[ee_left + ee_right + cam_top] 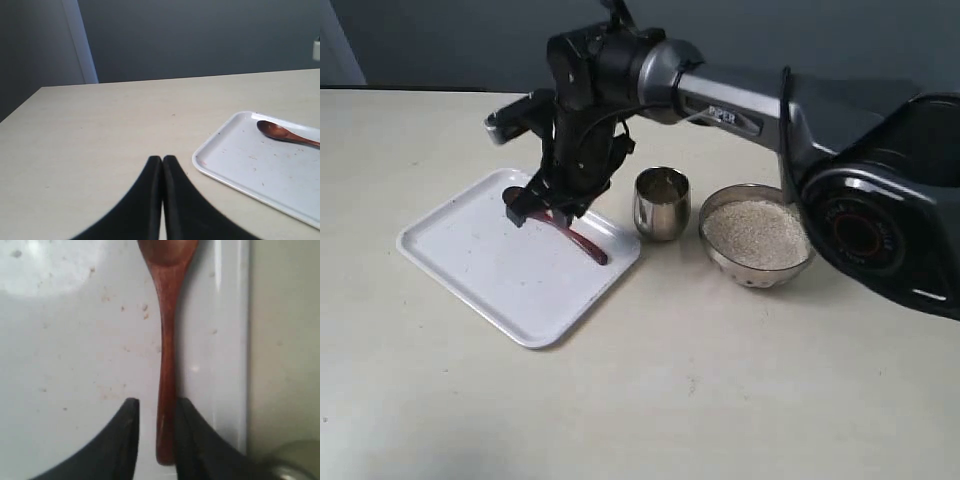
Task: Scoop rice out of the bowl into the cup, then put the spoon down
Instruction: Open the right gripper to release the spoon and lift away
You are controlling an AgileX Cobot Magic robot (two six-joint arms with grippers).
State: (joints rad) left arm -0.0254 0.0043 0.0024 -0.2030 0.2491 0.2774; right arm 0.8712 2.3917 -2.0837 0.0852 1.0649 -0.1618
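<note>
The dark wooden spoon (588, 245) lies flat on the white tray (510, 275), its oval bowl toward the tray's far corner. My right gripper (542, 210) reaches across from the right and hovers low over it. In the right wrist view the spoon (167, 340) handle sits between the fingers of the right gripper (156, 405). Both fingers are above the handle and a gap shows between them, so the jaws stand open. The steel cup (662, 203) stands just right of the tray. The steel bowl (760, 272) holds a heap of rice (755, 232). My left gripper (162, 159) is shut and empty, short of the tray (250, 165) and spoon (280, 132).
The tray (75, 340) carries a few scattered specks. The right arm's large base (880, 220) stands close beside the bowl at the right. Bare beige table (700, 400) spreads in front of the tray.
</note>
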